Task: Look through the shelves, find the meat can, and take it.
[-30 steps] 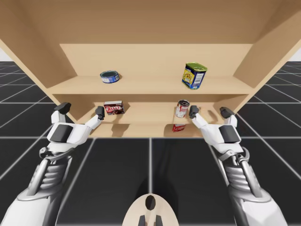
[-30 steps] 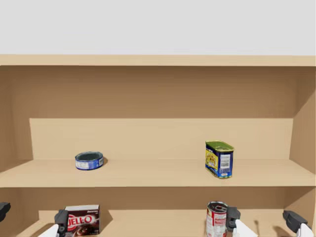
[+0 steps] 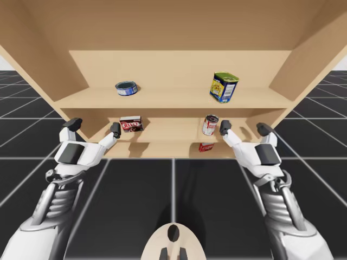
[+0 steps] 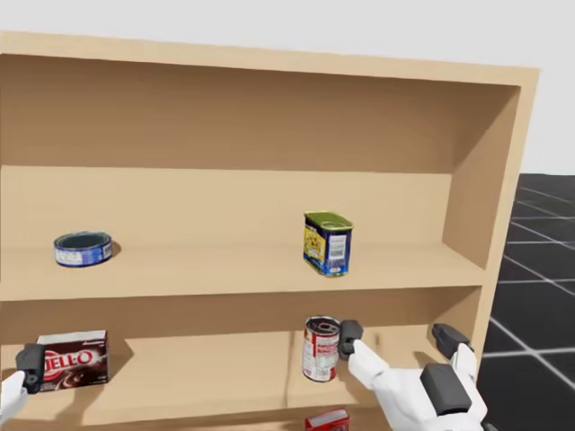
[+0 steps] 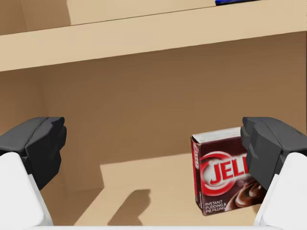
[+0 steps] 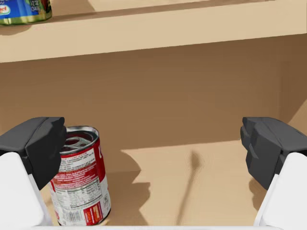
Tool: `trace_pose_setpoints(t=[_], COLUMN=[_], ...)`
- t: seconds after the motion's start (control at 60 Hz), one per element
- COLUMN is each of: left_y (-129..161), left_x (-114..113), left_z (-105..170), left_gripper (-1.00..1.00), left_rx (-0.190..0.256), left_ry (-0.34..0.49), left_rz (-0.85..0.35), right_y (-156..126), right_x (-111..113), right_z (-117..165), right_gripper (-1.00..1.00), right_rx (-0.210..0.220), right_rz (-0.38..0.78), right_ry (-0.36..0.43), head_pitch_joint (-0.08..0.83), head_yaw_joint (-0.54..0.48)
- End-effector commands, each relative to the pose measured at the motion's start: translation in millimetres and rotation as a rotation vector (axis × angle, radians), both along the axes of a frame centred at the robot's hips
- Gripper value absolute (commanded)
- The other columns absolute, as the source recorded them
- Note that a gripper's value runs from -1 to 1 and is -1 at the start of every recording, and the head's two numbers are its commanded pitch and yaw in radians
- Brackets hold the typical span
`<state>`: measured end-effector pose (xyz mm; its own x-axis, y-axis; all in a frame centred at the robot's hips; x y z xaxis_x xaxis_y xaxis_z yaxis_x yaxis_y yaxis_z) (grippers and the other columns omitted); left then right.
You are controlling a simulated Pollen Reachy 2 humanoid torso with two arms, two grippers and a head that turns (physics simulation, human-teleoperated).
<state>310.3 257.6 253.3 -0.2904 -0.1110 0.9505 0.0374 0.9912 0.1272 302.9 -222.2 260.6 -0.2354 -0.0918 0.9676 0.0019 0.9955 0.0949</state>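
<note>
Since half a second ago my head has turned, so the head view now takes in the right wall of the shelf unit [image 4: 490, 180]. My right gripper [image 3: 245, 128] has edged slightly right.

Nearest, both grippers hover at the front of the middle shelf. My left gripper [image 3: 93, 125] is spread wide with nothing between its fingers, and the dark red box [image 3: 130, 124] stands ahead by its right finger. My right gripper is also spread wide and empty. The red-and-white round can [image 3: 210, 124] stands upright just beside its left finger.

Farther up, on the upper shelf, a flat blue round tin [image 3: 126, 88] lies at the left. The meat can [image 3: 224, 87], blue-and-yellow and rectangular, stands at the right, well apart from both grippers.
</note>
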Motion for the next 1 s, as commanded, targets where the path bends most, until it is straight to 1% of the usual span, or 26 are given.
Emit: trace_pose_setpoints(t=[0.017,0.1,0.183,0.25,0.267,0.3,0.333,0.417,0.467,0.533,0.65,0.717,0.733,0.783,0.8,0.833,0.85,0.9,0.917,0.983,1.0], left_y=[0,-1,-1,0,1,1,1,2,2,2,3,3,3,3,3,3,3,3,3,3,3], left_x=[0,0,0,0,0,0,0,0,0,0,0,0,0,0,0,0,0,0,-1,-1,-1], left_z=[0,0,0,0,0,0,0,0,0,0,0,0,0,0,0,0,0,1,1,1,1], left_gripper=[-1.00,-1.00,-1.00,-1.00,-1.00,-1.00,-1.00,-1.00,-1.00,-1.00,-1.00,-1.00,-1.00,-1.00,-1.00,-1.00,-1.00,-1.00,-1.00,-1.00,-1.00], left_rx=[0.002,0.001,0.000,-0.004,-0.007,-0.008,-0.010,-0.010,-0.009,-0.009,-0.008,-0.007,-0.007,-0.006,-0.005,-0.005,-0.005,-0.004,-0.004,-0.004,-0.004], left_ry=[0.002,0.004,0.004,0.004,0.005,0.006,0.006,0.007,0.009,0.010,0.012,0.011,0.010,0.009,0.008,0.008,0.008,0.008,0.008,0.007,0.007], left_rz=[-0.005,-0.007,-0.008,-0.007,-0.007,-0.006,-0.005,-0.006,-0.007,-0.006,-0.007,-0.008,-0.008,-0.009,-0.009,-0.009,-0.010,-0.010,-0.010,-0.011,-0.011], right_y=[10,13,14,16,18,18,22,28,32,37,43,48,49,50,51,52,52,53,53,54,55], right_x=[-8,-13,-17,-27,-33,-35,-46,-59,-66,-68,-62,-51,-46,-39,-33,-28,-21,-14,-8,4,8], right_z=[3,7,11,21,27,30,43,62,76,90,107,114,115,115,115,114,113,112,111,109,108], right_gripper=[-1.00,-1.00,-1.00,-1.00,-1.00,-1.00,-1.00,-1.00,-1.00,-1.00,-1.00,-1.00,-1.00,-1.00,-1.00,-1.00,-1.00,-1.00,-1.00,-1.00,-1.00], right_rx=[0.017,0.003,0.007,0.011,0.008,0.006,-0.002,-0.011,-0.018,-0.030,-0.044,-0.048,-0.048,-0.048,-0.049,-0.051,-0.052,-0.052,-0.056,-0.065,-0.062], right_rz=[0.003,-0.003,0.002,0.021,0.026,0.030,0.048,0.077,0.099,0.117,0.137,0.153,0.161,0.165,0.165,0.164,0.162,0.158,0.151,0.149,0.147], right_ry=[-0.005,-0.010,-0.009,-0.011,-0.027,-0.031,-0.048,-0.068,-0.078,-0.090,-0.092,-0.076,-0.064,-0.052,-0.039,-0.031,-0.019,-0.009,-0.001,0.017,0.025], head_pitch_joint=[0.128,0.152,0.158,0.158,0.158,0.158,0.159,0.164,0.165,0.165,0.166,0.168,0.169,0.169,0.170,0.170,0.171,0.172,0.173,0.174,0.175], head_yaw_joint=[-0.25,-0.28,-0.28,-0.28,-0.27,-0.27,-0.26,-0.25,-0.24,-0.24,-0.24,-0.24,-0.24,-0.24,-0.24,-0.24,-0.24,-0.24,-0.23,-0.23,-0.23])
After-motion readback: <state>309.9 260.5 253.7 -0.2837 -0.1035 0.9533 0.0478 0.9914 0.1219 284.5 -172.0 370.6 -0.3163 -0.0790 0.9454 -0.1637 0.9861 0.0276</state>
